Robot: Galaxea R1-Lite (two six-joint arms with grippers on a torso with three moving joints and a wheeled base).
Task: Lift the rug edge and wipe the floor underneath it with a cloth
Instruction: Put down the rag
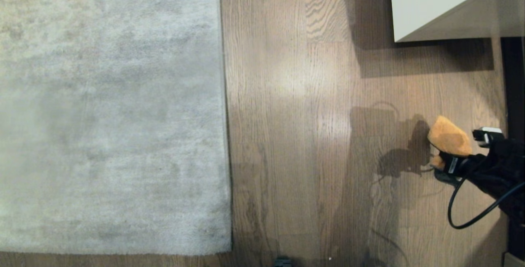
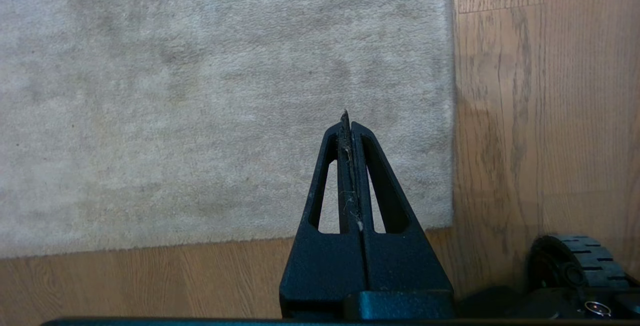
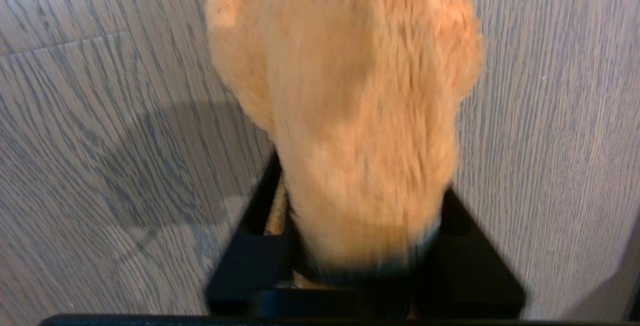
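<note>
The cloth (image 1: 449,138) sits in the right hand (image 1: 443,158) above the floor (image 1: 311,135).

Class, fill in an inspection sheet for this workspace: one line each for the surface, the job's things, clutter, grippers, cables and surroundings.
Surface: brown wood-grain floor, lightly glossy, shadowed near the right arm.
Job's things: rug lies flat on the robot's left; rug edge is straight, not lifted. Mustard cloth sits in the right gripper, off the rug.
Clutter: nothing seen.
Grippers: left gripper shut and empty, over the rug's corner. Right gripper at the head view's right edge, cloth between its fingers; grip cannot be judged.
Cables: black cable loops below the right arm.
Surroundings: white furniture far right; robot's wheel.
</note>
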